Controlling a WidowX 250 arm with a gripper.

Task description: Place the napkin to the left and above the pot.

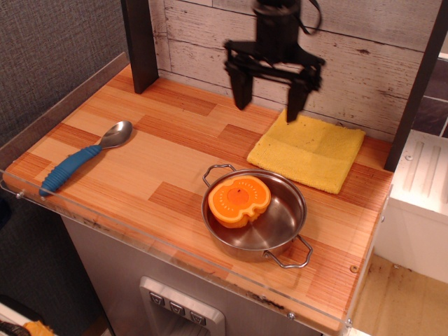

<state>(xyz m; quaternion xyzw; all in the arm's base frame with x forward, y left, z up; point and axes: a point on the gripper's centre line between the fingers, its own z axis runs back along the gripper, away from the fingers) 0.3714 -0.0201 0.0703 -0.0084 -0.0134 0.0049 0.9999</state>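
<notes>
The yellow napkin (308, 150) lies flat on the wooden table at the back right, just behind and right of the pot. The steel pot (254, 215) with two wire loop handles stands at the front middle and holds an orange round toy piece (239, 200). My black gripper (269, 106) hangs open and empty above the table, over the napkin's back left corner, its right finger (296, 99) above the cloth's edge.
A spoon with a blue handle (82, 157) lies at the left. A dark post (140, 43) stands at the back left and another (418, 84) at the right edge. A whitewashed plank wall runs behind the table.
</notes>
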